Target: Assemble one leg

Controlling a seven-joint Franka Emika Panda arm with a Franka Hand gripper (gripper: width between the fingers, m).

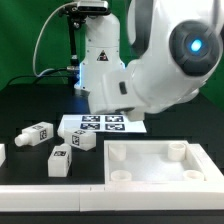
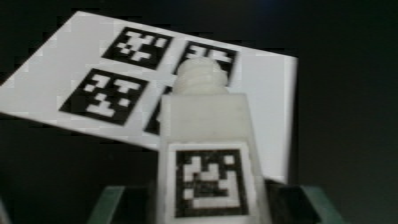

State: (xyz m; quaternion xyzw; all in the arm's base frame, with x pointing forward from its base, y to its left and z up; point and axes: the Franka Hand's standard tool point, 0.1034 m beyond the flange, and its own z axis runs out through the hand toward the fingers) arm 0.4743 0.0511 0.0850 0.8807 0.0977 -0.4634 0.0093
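While the arm (image 1: 150, 70) hides it in the exterior view, we record the two-finger gripper (image 2: 210, 200) clamped on the small white plastic blocky leg (image 2: 208, 120), whose long axis runs straight out from the jaws above the white marker board (image 2: 267, 75).

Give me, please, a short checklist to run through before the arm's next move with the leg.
1. Leg held in the gripper: ok, appears clamped.
2. Leg's tag faces the wrist camera: ok.
3. Clearance above the marker board: ok.
4. Panel corners free of legs: ok.
5. Loose legs apart from the panel: ok.
6. Gripper seen in exterior view: not ok, arm hides it.
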